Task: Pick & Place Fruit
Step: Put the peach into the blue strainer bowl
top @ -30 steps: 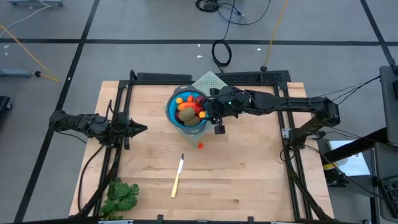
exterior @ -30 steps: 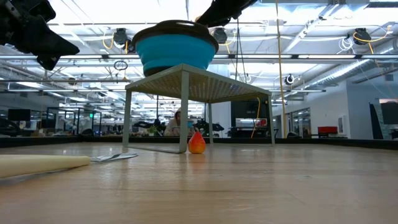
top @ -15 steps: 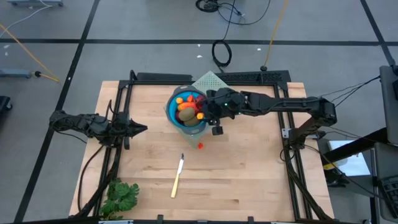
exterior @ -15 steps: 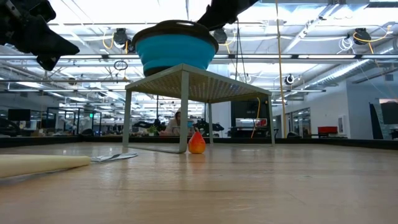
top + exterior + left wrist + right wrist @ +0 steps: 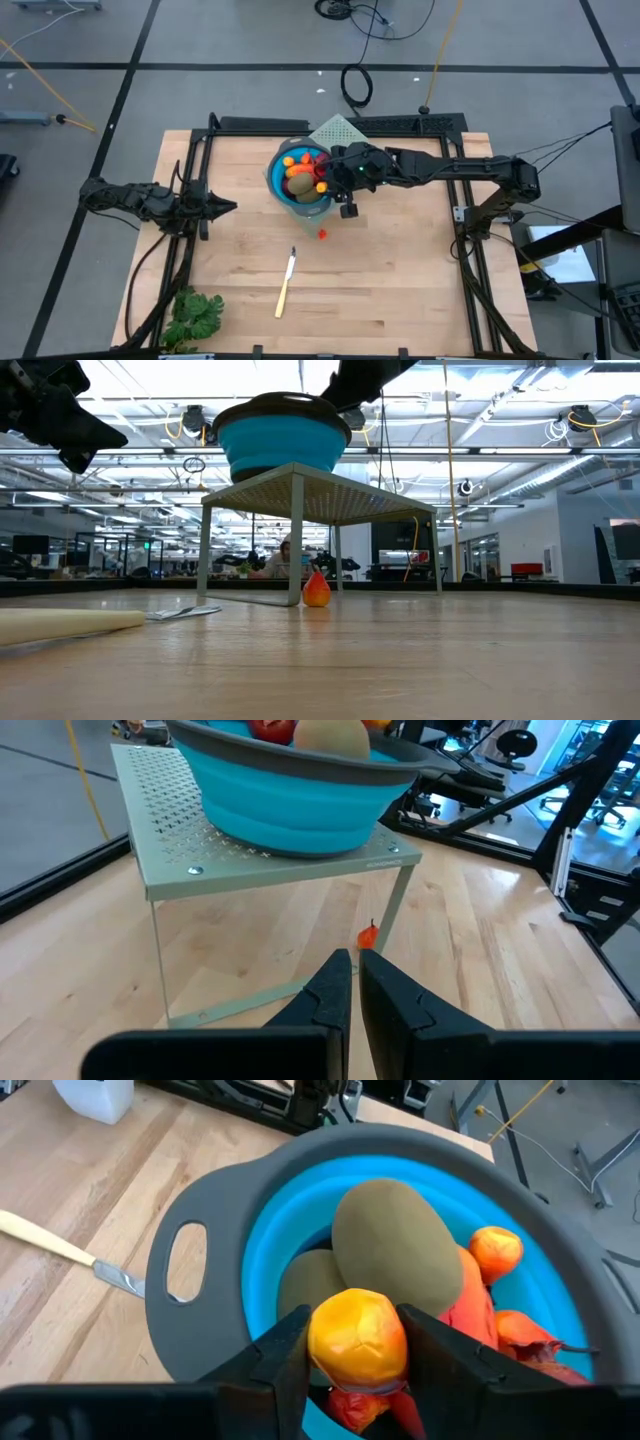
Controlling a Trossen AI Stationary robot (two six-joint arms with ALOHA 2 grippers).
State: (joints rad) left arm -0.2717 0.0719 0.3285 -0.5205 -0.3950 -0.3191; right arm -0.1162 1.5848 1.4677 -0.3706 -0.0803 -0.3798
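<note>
Hovering over the blue bowl [image 5: 250,1270], the right gripper [image 5: 355,1345] has its fingers clamped on a yellow-orange fruit [image 5: 358,1338], which hides part of the heap below; there a brown-green oval [image 5: 398,1250], a second one half covered beside it, and orange and red pieces [image 5: 495,1250] lie inside, some cut off at the frame edge. The bowl sits on a perforated metal stand [image 5: 170,800], and one small orange-red fruit [image 5: 316,589] remains on the wooden table [image 5: 400,290] near it. The left gripper [image 5: 348,985] waits at the table's left side, fingers together, pointing toward the stand.
</note>
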